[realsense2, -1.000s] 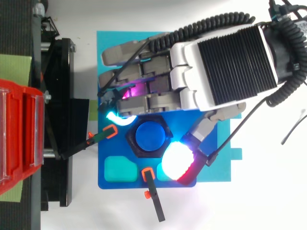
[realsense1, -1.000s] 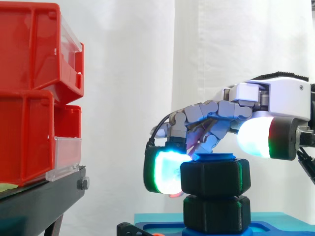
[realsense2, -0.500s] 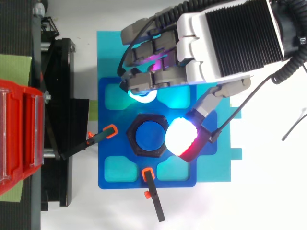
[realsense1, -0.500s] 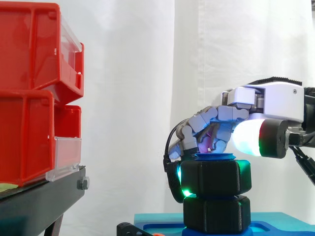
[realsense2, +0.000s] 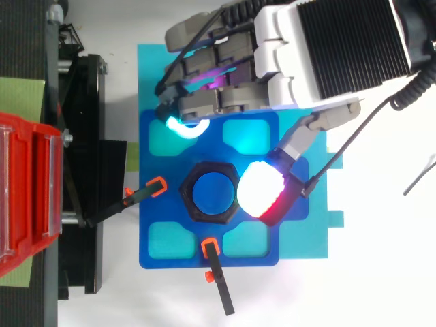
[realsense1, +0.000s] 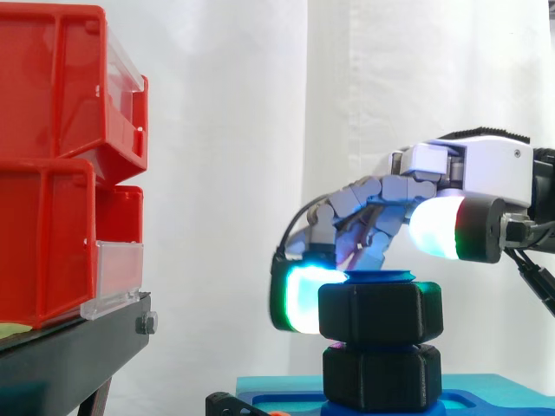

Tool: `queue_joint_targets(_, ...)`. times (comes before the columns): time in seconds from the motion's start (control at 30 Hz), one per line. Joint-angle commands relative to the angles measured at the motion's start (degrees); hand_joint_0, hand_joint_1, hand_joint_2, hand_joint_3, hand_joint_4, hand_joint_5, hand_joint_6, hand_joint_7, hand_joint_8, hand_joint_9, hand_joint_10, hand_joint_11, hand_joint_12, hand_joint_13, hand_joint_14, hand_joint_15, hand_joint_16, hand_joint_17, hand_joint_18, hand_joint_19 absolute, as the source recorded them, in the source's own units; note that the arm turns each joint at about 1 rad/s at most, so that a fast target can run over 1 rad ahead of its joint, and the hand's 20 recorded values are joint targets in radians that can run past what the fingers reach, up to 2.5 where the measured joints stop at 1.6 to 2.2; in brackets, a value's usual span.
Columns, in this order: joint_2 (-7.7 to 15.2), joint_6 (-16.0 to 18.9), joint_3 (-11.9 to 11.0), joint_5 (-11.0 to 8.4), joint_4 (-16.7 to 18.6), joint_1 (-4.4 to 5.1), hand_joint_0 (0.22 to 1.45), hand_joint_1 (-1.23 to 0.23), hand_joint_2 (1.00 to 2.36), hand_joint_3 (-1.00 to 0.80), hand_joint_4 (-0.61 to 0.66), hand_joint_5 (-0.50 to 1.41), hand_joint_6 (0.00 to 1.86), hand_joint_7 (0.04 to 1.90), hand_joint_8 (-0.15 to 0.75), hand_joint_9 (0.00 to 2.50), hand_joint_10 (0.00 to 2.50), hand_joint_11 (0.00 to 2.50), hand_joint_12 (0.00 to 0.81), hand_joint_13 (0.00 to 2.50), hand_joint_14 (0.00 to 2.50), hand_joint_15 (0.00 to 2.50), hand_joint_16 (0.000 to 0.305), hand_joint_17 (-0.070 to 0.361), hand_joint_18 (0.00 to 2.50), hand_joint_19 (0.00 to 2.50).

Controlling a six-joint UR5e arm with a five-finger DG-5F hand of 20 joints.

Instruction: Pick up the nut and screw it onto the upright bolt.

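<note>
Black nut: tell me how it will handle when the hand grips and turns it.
Likely rigid: the nut looks like chunky solid plastic. Its flat hex sides should resist slipping in a grip. Seated round the blue bolt, it probably won't tip or roll, only spin.

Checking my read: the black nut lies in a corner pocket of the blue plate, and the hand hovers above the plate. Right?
Not quite. The black nut is not in a corner pocket: it sits round the blue bolt at the centre of the blue plate, as the top view shows. The hand does hover above the plate.
</note>
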State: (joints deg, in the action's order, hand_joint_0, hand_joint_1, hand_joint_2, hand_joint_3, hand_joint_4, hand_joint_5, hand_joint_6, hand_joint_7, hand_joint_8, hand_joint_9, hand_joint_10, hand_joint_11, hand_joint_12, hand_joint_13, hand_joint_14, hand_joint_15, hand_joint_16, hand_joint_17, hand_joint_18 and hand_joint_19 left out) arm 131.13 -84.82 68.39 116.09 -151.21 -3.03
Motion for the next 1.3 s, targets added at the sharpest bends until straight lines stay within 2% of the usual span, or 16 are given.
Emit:
queue_joint_targets(0.0,0.0,0.1,-0.2,-0.07,0.9,0.39,0.47,-0.11,1.00,-0.50,0.21,-0.07,0.50,0.78,0.175,1.03,0.00,0.00,0.180,0.65,0.00,0.00,0.023,0.051,0.37,0.09)
queue_joint_targets(0.07,0.0,0.3,-0.2,-0.16,1.3,0.48,0.47,-0.11,1.00,-0.50,0.21,-0.08,0.50,0.73,0.168,0.99,0.00,0.00,0.184,0.62,0.00,0.00,0.024,0.053,0.35,0.08)
queue_joint_targets(0.13,0.0,0.4,-0.2,-0.25,2.1,1.19,0.46,-0.10,1.00,-0.50,0.20,-0.09,0.50,0.69,0.161,0.94,0.00,0.00,0.188,0.59,0.00,0.00,0.025,0.056,0.31,0.07)
queue_joint_targets(0.17,0.0,0.4,-0.2,-0.25,2.1,1.19,0.46,-0.10,1.00,-0.50,0.20,-0.09,0.50,0.68,0.163,0.92,0.00,0.00,0.190,0.57,0.00,0.00,0.025,0.056,0.30,0.06)
queue_joint_targets(0.3,0.1,0.3,-0.2,-0.51,2.7,2.24,0.46,-0.09,1.00,-0.50,0.18,-0.10,0.50,0.63,0.152,0.82,0.00,0.00,0.201,0.48,0.00,0.00,0.026,0.059,0.20,0.00)
queue_joint_targets(0.33,0.1,0.3,-0.1,-1.04,2.8,2.77,0.46,-0.08,1.00,-0.50,0.19,-0.10,0.50,0.63,0.151,0.80,0.00,0.00,0.204,0.47,0.00,0.00,0.026,0.058,0.17,0.00)
queue_joint_targets(0.43,0.0,0.4,-0.2,-2.18,2.8,3.47,0.45,-0.07,1.00,-0.50,0.18,-0.11,0.50,0.63,0.152,0.71,0.00,0.00,0.219,0.39,0.00,0.00,0.027,0.061,0.08,0.00)
queue_joint_targets(0.6,0.1,0.3,-0.2,-2.71,2.6,4.26,0.45,-0.03,1.00,-0.50,0.17,-0.12,0.50,0.63,0.167,0.54,0.00,0.00,0.260,0.24,0.00,0.00,0.030,0.066,0.00,0.00)
queue_joint_targets(0.73,0.0,0.4,-0.2,-2.97,2.5,4.44,0.45,-0.02,1.00,-0.50,0.17,-0.11,0.50,0.68,0.174,0.45,0.00,0.00,0.281,0.16,0.00,0.00,0.031,0.070,0.00,0.00)
queue_joint_targets(0.8,0.0,0.3,-0.1,-2.97,2.2,4.44,0.45,-0.01,1.00,-0.50,0.19,-0.09,0.50,0.81,0.178,0.40,0.00,0.00,0.287,0.14,0.00,0.00,0.032,0.072,0.00,0.00)
queue_joint_targets(1.13,0.1,0.2,1.3,-2.97,2.0,4.53,0.45,-0.01,1.00,-0.50,0.20,-0.05,0.50,0.89,0.181,0.41,0.00,0.00,0.287,0.18,0.00,0.00,0.032,0.072,0.00,0.00)
queue_joint_targets(1.27,0.0,0.3,1.3,-2.97,1.8,4.44,0.45,-0.01,1.00,-0.50,0.21,-0.04,0.50,1.00,0.190,0.43,0.00,0.00,0.281,0.21,0.00,0.00,0.031,0.070,0.00,0.00)
